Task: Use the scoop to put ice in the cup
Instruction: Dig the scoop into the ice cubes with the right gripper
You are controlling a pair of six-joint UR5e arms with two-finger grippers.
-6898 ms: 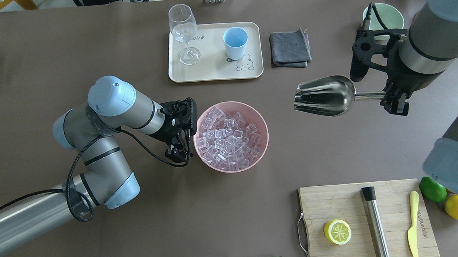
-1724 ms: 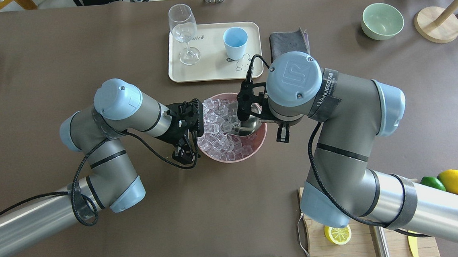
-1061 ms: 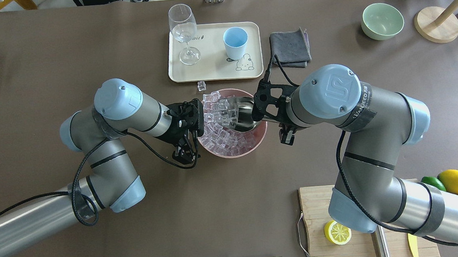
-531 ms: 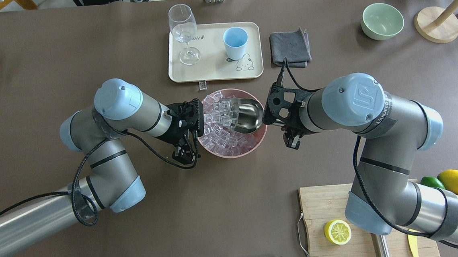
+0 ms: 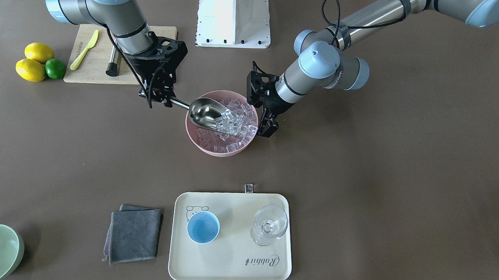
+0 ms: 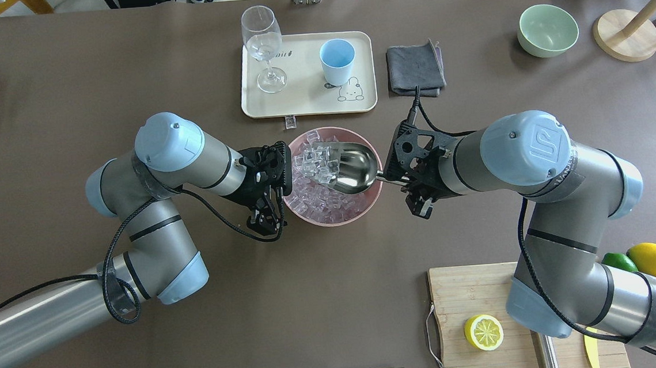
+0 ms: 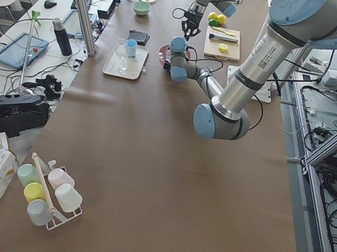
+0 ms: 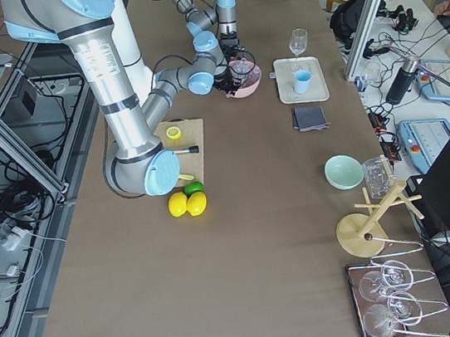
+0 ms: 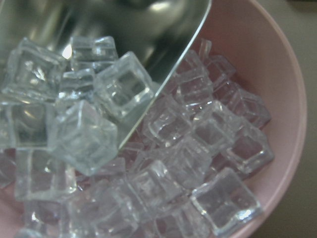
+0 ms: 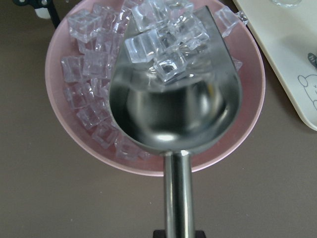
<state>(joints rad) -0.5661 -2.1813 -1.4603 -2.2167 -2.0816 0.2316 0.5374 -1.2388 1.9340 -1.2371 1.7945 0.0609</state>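
Observation:
My right gripper (image 6: pixel 408 185) (image 5: pixel 160 98) is shut on the handle of the steel scoop (image 6: pixel 350 168) (image 5: pixel 202 110) (image 10: pixel 173 99). The scoop sits roughly level over the pink bowl (image 6: pixel 335 223) (image 5: pixel 219 152), with several ice cubes (image 10: pixel 158 49) (image 9: pixel 79 114) at its mouth. More ice (image 6: pixel 320 199) (image 5: pixel 232 145) fills the bowl. My left gripper (image 6: pixel 266 222) (image 5: pixel 267 126) is at the bowl's rim on my left; I cannot tell how its jaws stand. The light-blue cup (image 6: pixel 337 61) (image 5: pixel 203 226) stands empty on the cream tray (image 6: pixel 304 96) (image 5: pixel 227 257).
One loose ice cube (image 6: pixel 289 121) (image 5: pixel 248 188) lies on the table at the tray's near edge. A wine glass (image 6: pixel 263 44) shares the tray. A grey cloth (image 6: pixel 415 69), a green bowl (image 6: pixel 548 30) and a cutting board (image 6: pixel 485 288) lie to my right.
The scoop went into the ice, then drew back to the right and levelled with cubes in it. One cube dropped onto the table by the tray. The left arm has stayed put.

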